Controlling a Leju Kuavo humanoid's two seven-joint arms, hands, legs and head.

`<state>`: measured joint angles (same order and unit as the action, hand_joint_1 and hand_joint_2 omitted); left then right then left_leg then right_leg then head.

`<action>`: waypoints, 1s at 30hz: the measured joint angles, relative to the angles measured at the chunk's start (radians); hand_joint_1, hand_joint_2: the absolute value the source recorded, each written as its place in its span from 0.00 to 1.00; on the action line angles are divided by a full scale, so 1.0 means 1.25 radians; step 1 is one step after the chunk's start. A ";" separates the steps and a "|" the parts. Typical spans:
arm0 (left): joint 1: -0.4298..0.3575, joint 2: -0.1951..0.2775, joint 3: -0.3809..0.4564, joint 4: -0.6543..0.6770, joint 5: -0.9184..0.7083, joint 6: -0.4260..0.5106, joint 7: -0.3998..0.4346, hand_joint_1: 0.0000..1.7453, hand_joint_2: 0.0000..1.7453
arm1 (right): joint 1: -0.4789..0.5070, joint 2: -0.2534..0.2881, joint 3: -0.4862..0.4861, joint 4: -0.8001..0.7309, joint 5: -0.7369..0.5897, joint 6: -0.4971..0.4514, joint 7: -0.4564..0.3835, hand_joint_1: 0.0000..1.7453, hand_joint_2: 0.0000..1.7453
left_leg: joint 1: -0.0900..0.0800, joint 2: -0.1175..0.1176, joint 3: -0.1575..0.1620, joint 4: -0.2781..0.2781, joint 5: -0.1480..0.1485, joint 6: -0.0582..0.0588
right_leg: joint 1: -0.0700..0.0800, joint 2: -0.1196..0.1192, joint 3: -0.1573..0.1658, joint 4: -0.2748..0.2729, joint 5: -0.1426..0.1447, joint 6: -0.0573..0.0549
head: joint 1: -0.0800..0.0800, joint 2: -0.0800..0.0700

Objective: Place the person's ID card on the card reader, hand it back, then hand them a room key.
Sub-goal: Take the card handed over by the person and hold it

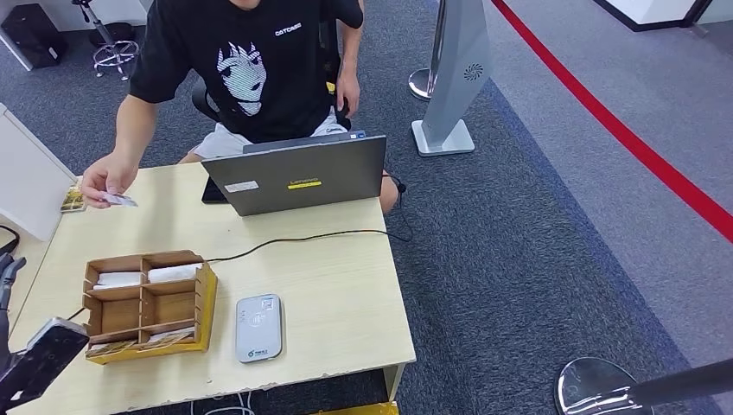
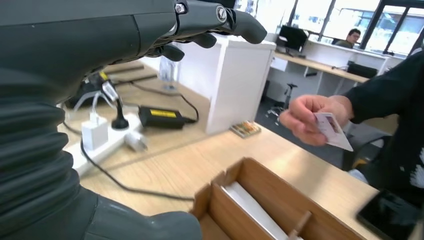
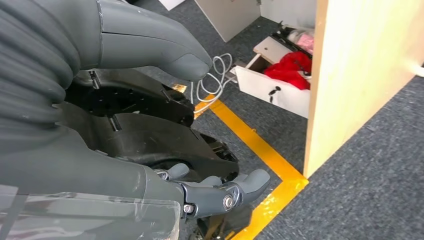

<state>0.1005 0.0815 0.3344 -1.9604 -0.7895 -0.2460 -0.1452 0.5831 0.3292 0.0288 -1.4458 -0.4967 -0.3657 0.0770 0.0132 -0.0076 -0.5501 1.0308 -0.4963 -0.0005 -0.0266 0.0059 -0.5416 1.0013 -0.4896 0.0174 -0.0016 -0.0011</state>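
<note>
Reaching up at the desk's near-left corner, our left hand [image 2: 150,30] hangs above the tabletop with fingers apart and nothing in them, the palm turned toward the person seated at the far side. Just beyond it, the person's hand [image 1: 108,180] holds the ID card [image 1: 119,200] out over the far-left part of the table [image 1: 346,285], the card pinched flat and well short of our fingers. Our right hand [image 3: 215,192] hangs low beside the desk over the carpet, fingers loosely spread and holding nothing.

Between us and the person sits a wooden organizer [image 1: 147,304] with white room keys [image 1: 173,273] lying in its far compartments. To its right, near the front edge, the grey card reader [image 1: 258,327] lies flat, and a laptop [image 1: 298,175] stands further back.

We judge this the opening step: the card has yet to pass to us. The next move calls for carrying the left hand forward to meet the card, closing on its free edge, then bringing it rightward over the organizer to the reader.
</note>
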 joint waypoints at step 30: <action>-0.022 0.201 -0.117 -0.025 -0.480 0.170 0.128 1.00 1.00 | 0.000 0.006 -0.006 0.007 0.029 0.018 -0.108 0.00 1.00 | 0.001 0.000 -0.001 0.000 0.001 -0.001 | 0.001 0.000 0.001 0.000 0.000 0.000 | 0.000 0.000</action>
<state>0.0734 0.3330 0.1877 -1.9921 -1.3901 -0.0332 0.0153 0.5827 0.3365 0.0210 -1.4366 -0.4604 -0.3428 -0.0582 0.0140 -0.0077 -0.5514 1.0308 -0.4952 -0.0015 -0.0260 0.0060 -0.5406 1.0017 -0.4893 0.0171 -0.0019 -0.0011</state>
